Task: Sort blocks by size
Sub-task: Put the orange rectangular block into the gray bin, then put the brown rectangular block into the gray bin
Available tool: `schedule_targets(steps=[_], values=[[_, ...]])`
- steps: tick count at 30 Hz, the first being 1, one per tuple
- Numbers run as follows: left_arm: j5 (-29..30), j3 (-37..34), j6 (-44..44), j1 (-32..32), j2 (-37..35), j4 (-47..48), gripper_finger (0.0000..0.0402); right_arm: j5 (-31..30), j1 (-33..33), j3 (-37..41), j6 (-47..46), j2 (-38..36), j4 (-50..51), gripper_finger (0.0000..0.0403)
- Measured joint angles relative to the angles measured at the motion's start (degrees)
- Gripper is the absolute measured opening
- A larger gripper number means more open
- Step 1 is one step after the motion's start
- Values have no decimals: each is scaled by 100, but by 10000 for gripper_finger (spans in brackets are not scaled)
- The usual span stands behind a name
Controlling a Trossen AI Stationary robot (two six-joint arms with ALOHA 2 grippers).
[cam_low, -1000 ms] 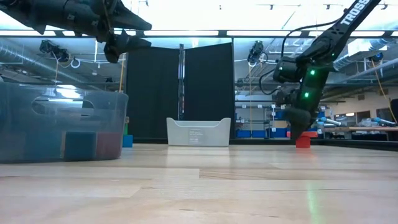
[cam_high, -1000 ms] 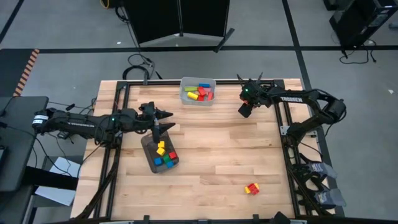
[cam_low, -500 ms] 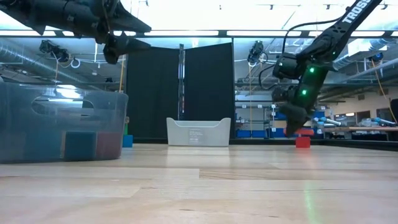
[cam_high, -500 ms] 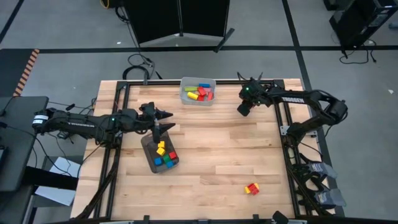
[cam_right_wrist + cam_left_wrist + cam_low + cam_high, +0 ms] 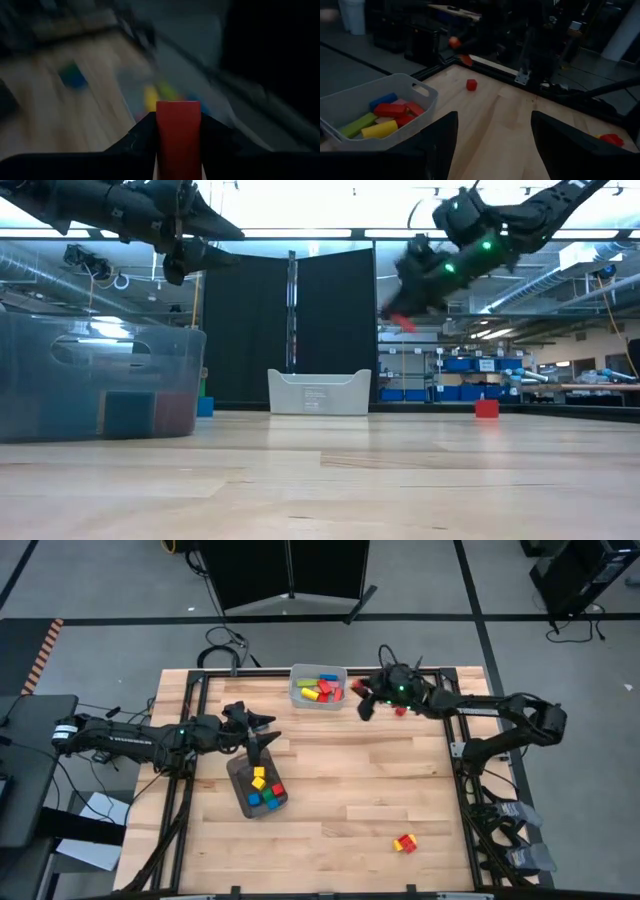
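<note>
- Claw of the right arm (image 5: 362, 706) was raised above the wooden counter (image 5: 370, 790), closed on a long red block (image 5: 178, 135) whose length ran out between its fingers.
- The light grey-blue rectangular bin (image 5: 298, 690) of long blocks lay just beside it, toward the left arm; judged drop target.
- A small red cube (image 5: 401, 711) rested on the counter just behind this claw.
- The left claw (image 5: 262, 737) hung open over the dark grey tray (image 5: 240, 787) of small cubes.

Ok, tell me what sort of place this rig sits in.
Likely a robotics lab or workshop: a wooden table in a metal frame on a grey floor, black curtain panels behind it, and shelving with blue storage bins under strip ceiling lights.
</note>
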State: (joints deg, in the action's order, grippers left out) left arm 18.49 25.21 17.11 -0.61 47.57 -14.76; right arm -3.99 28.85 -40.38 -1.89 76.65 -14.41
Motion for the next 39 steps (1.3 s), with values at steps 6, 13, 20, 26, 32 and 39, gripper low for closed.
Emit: schedule_targets(steps=[6, 13, 20, 26, 32, 39], values=[[267, 0, 117, -1, 17, 4, 258, -99, -122, -259, -211, 1078, -1869, 122], [983, 2, 176, -4, 230, 66, 258, -91, -9, -1563, -291, 2527, -1789, 125], [1655, 4, 866, -54, 441, 852, 258, -222, 110, -2402, -340, 3100, -1074, 273], [1750, 4, 2080, -432, 459, 1706, 267, -31, 65, -2430, -320, 3048, -963, 354], [1498, 276, 2675, -1017, 479, 2662, 288, 63, -228, -2432, -250, 3007, -977, 352], [979, 1246, 2788, -1721, 935, 4178, 292, 64, -565, -2432, -141, 3007, -1056, 325]])
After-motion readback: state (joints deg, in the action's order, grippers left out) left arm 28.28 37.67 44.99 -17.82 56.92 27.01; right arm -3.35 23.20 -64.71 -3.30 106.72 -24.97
